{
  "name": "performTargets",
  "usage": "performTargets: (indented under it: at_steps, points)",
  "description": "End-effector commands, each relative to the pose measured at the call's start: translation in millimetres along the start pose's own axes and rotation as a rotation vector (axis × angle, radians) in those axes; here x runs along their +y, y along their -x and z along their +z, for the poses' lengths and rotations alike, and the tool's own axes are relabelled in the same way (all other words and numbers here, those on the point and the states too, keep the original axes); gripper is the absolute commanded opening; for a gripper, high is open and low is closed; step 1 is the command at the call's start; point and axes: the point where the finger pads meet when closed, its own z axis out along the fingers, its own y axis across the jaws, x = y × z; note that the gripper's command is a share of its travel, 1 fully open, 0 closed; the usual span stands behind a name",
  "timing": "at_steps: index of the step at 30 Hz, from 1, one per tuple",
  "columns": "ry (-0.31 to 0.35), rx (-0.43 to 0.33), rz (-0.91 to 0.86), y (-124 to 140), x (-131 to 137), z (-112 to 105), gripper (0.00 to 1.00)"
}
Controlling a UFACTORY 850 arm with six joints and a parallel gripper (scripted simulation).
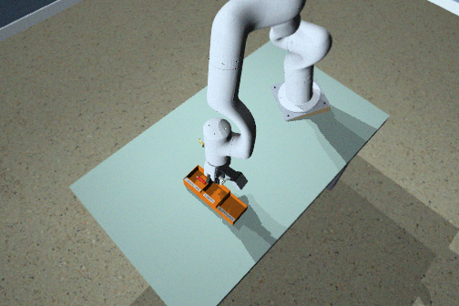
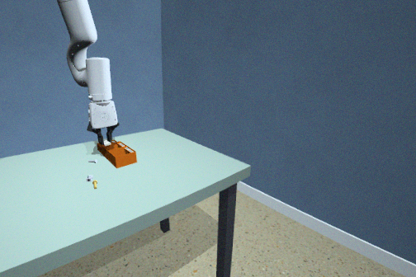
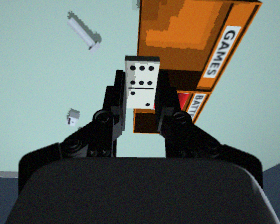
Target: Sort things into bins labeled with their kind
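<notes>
My gripper (image 3: pixel 141 84) is shut on a white domino (image 3: pixel 141 82) with black dots. It hangs above the orange row of bins (image 1: pixel 215 193), over the edge of the bin labelled GAMES (image 3: pixel 191 40). The neighbouring bin, with a label that starts BATT (image 3: pixel 197 106), holds a red thing (image 3: pixel 184 100). In the exterior view the gripper (image 2: pixel 104 138) stands just over the far end of the bins (image 2: pixel 117 153).
A grey bolt (image 3: pixel 84 31) and a small grey piece (image 3: pixel 72 116) lie on the table left of the bins. In the exterior view a grey bolt (image 2: pixel 92 161), a small grey piece (image 2: pixel 89 178) and a yellow piece (image 2: pixel 95 184) lie on the table.
</notes>
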Motion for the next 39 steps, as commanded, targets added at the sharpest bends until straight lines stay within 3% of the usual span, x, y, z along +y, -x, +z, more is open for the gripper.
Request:
performTargets:
  at_steps: [1,7,22,39]
  points:
    - [-0.003,-0.013,0.039,-11,25,1,0.0]
    - [-0.002,-0.013,0.039,-18,40,1,0.0]
    - [-0.003,-0.013,0.039,-15,35,1,0.0]
    - [-0.003,-0.013,0.039,-15,35,31,0.0]
